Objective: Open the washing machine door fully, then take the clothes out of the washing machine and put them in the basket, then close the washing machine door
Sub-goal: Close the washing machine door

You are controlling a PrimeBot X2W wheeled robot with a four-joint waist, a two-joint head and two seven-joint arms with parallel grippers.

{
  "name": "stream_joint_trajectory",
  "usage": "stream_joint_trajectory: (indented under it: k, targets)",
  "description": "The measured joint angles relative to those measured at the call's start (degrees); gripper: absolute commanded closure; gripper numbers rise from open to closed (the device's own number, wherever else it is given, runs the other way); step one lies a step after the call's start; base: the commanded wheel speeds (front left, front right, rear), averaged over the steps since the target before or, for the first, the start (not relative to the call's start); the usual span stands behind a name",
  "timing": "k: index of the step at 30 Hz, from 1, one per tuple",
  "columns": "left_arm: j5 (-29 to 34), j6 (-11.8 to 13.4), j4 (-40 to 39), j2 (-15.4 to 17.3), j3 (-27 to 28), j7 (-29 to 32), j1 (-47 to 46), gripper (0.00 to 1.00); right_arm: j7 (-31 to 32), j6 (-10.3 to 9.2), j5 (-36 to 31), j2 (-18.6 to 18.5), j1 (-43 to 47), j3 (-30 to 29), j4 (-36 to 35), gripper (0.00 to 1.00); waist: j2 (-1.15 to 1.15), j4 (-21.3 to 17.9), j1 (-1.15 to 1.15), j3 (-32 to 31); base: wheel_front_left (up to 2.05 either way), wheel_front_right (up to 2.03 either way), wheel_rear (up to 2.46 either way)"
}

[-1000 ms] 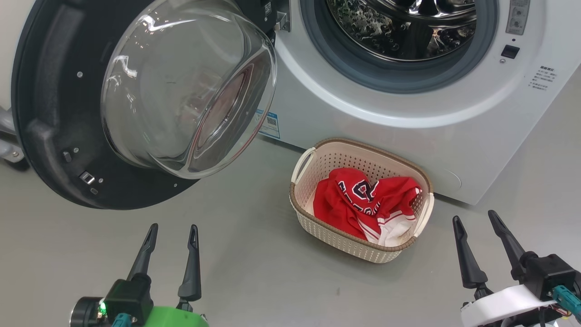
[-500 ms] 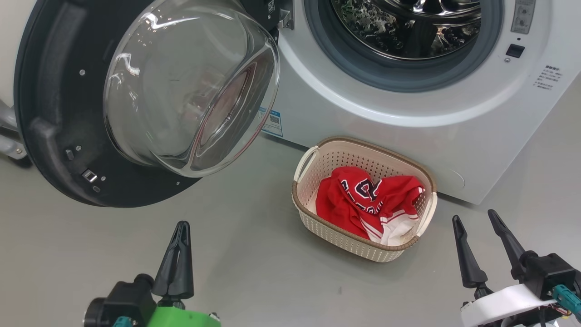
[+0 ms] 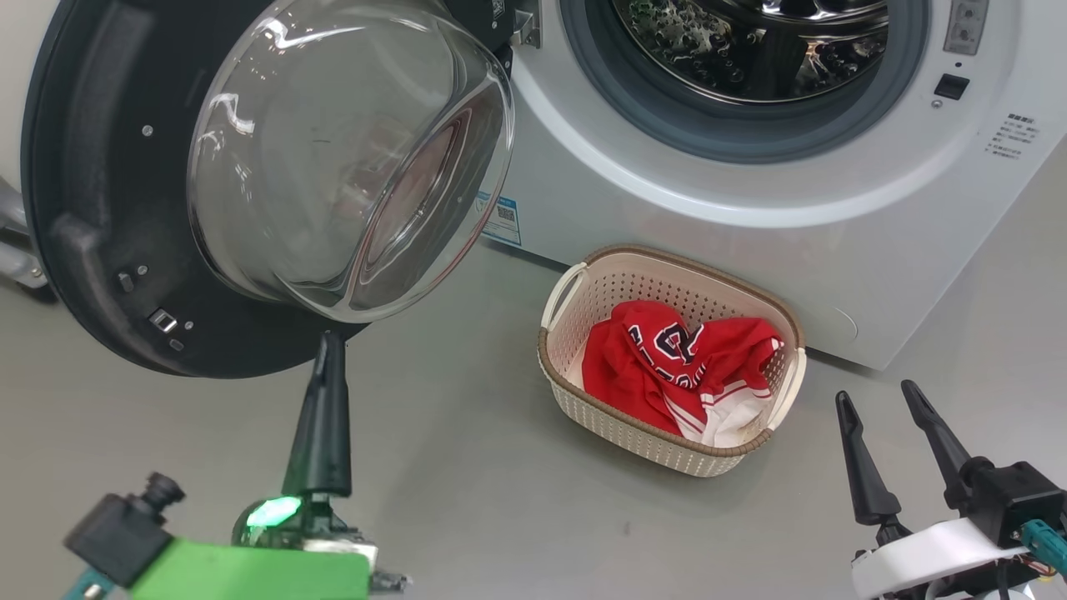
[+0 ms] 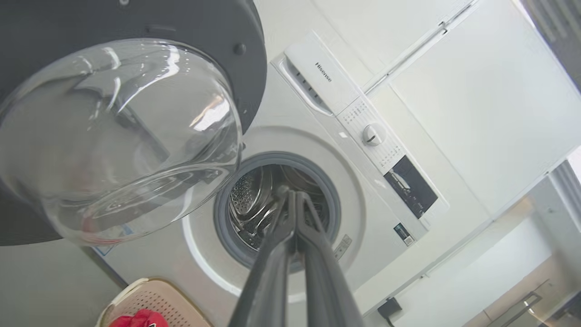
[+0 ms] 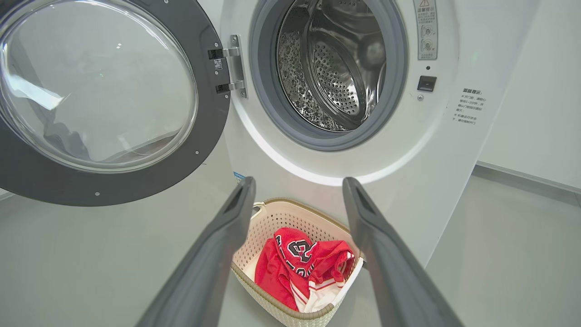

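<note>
Clothes (image 3: pixel 658 367) basketed; left gripper (image 3: pixel 327 343) just pinched closed, empty, rising toward the washing machine door (image 3: pixel 87 242); right gripper (image 3: pixel 876 392) splayed, empty

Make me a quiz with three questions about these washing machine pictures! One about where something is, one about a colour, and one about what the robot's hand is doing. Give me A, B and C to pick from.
1. Where are the red clothes?
A) in the drum
B) in the basket
C) on the floor

2. What colour is the wide rim of the washing machine door?
A) black
B) yellow
C) pink

3. How does the left gripper stand?
A) fingers spread wide apart
B) fingers pressed together, holding nothing
C) fingers pinching a sock

Answers:
1 B, the red cloth lies inside the cream basket's walls.
2 A, the ring round the door's glass is black.
3 B, its two dark fingers meet with nothing between them.
</note>
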Motion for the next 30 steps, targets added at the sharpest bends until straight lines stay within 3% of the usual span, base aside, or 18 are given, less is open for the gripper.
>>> stream_joint_trajectory:
  k: [6, 17, 25, 30]
  targets:
    - [-11.3, -4.7, -6.3, -0.1, 3.8, -0.2, -3.8, 1.00, 0.0, -0.49, 0.0, -0.1, 0.0, -0.5, -0.5, 0.00, 0.00, 0.5, 0.00, 0.2, 0.00, 0.00, 0.00]
    - [-15.2, -5.0, -8.9, 0.1, 21.0, -0.5, -12.2, 1.00, 0.6, -0.49, 0.0, -0.7, -0.1, -0.8, -1.7, 0.00, 0.00, 1.2, 0.00, 1.1, 0.00, 0.00, 0.00]
    - [-20.2, 0.1, -0.4, 4.7, 32.6, -0.5, -17.1, 1.00, 0.7, -0.48, 0.0, -1.3, -0.1, -0.8, -2.0, 0.00, 0.00, 1.1, 0.00, 1.7, 0.00, 0.00, 0.00]
    - [-24.4, 4.5, 6.1, 8.2, 38.1, 0.7, -20.5, 1.00, 1.3, -0.41, 0.0, -1.8, -0.1, -0.7, -2.6, 0.00, 0.00, 0.7, 0.00, 2.3, 0.00, 0.00, 0.00]
